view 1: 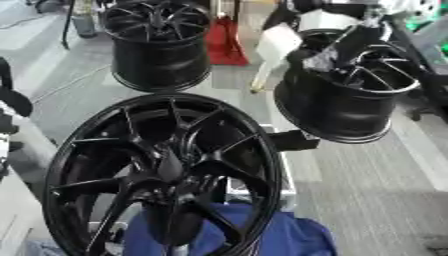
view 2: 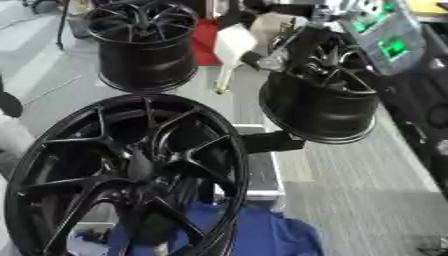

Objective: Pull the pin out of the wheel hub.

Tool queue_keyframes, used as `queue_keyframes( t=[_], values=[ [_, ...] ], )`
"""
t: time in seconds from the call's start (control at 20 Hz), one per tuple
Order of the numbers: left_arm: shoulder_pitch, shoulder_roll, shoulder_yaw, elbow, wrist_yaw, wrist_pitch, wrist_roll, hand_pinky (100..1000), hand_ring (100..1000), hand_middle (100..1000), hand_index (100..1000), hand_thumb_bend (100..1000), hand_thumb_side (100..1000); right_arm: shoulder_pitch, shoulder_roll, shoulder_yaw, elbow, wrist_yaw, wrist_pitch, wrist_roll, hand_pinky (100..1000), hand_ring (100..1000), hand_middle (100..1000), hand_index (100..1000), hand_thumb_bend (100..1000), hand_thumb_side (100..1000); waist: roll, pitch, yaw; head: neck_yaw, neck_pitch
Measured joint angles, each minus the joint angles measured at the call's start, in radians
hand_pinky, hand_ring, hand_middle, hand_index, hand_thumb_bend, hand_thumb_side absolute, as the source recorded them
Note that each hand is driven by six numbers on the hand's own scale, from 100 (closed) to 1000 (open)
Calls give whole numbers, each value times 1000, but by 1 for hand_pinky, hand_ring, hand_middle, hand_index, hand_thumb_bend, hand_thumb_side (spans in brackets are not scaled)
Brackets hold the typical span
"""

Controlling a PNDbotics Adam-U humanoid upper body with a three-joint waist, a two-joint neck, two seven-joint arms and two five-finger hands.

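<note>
A large black wheel hub [view 1: 162,175] stands tilted in the foreground, its spokes meeting at a dark centre [view 1: 171,167]. I cannot make out a pin in it. Two more black wheel hubs stand behind, one at the back left [view 1: 157,45] and one at the right [view 1: 350,100]. A black arm with silver parts comes down from the upper right, and my right hand [view 1: 325,59] sits at the left side of the right hub, blurred. A dark piece of my left arm [view 1: 10,100] shows at the left edge, with the hand itself not distinguishable.
My right hand, white with a thin stem [view 2: 229,47], hangs between the two rear hubs. A blue cloth [view 1: 293,235] lies under the front hub, and a black block [view 1: 293,140] juts out beside it. A red thing [view 1: 226,45] stands behind, a green-lit panel [view 2: 389,47] at the upper right.
</note>
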Motion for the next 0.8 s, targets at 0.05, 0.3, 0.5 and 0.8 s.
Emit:
queue_keyframes(
  t=[0.05, 0.3, 0.5, 0.8],
  values=[
    [0, 0, 0, 0, 0, 0, 2, 611, 705, 679, 778, 311, 647, 62, -35, -32, -29, -6, 6, -29, 754, 767, 505, 554, 193, 100, 3, 0, -4, 2, 0],
    [0, -1, 9, 0, -3, 1, 11, 611, 705, 679, 778, 309, 648, 405, -117, -216, -137, 48, 48, -200, 767, 805, 625, 679, 250, 100, 15, 7, -20, 15, -1],
    [0, -2, 13, 0, -5, 3, 16, 611, 705, 679, 778, 308, 649, 646, -54, -361, -147, 176, 109, -338, 844, 928, 906, 950, 370, 170, 22, 14, -31, 22, -1],
    [0, -3, 20, -1, -7, 4, 24, 611, 704, 679, 778, 307, 649, 818, 142, -556, -95, 319, 231, -638, 901, 997, 947, 972, 446, 403, 39, 22, -36, 32, -2]
  ],
)
